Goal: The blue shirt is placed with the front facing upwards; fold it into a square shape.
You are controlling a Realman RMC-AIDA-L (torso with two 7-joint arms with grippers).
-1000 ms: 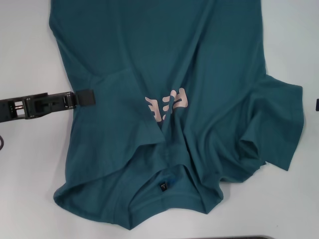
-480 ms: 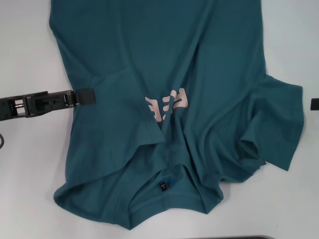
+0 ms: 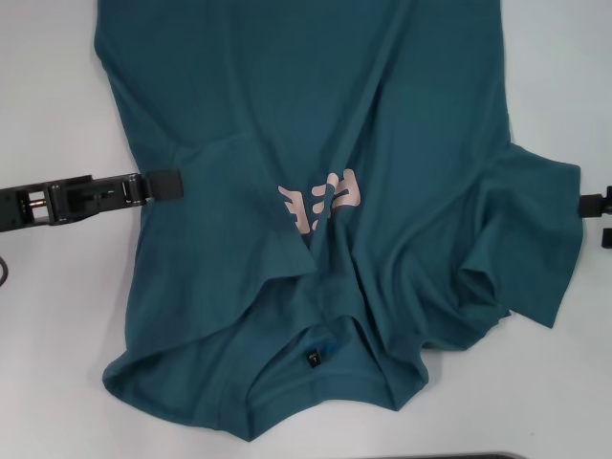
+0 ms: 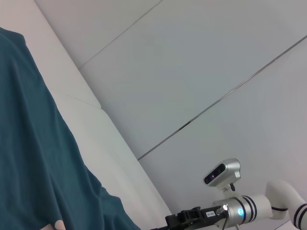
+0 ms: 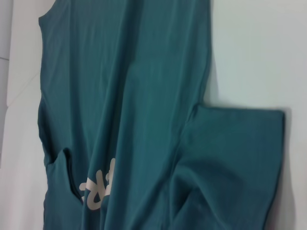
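The blue shirt lies spread on the white table, front up, with pale pink lettering and the black neck tag at the near side. Its left sleeve is folded in over the body. Its right sleeve lies out flat and wrinkled. My left gripper reaches in from the left, its black tip resting on the shirt's left edge. My right gripper shows only at the right edge, just beside the right sleeve. The right wrist view shows the shirt and that sleeve.
The white table shows on both sides of the shirt and along the near edge. In the left wrist view the shirt fills one side, with the right arm far off before a pale wall.
My right gripper has come in from the right edge toward the right sleeve. The left gripper and the shirt have not moved.
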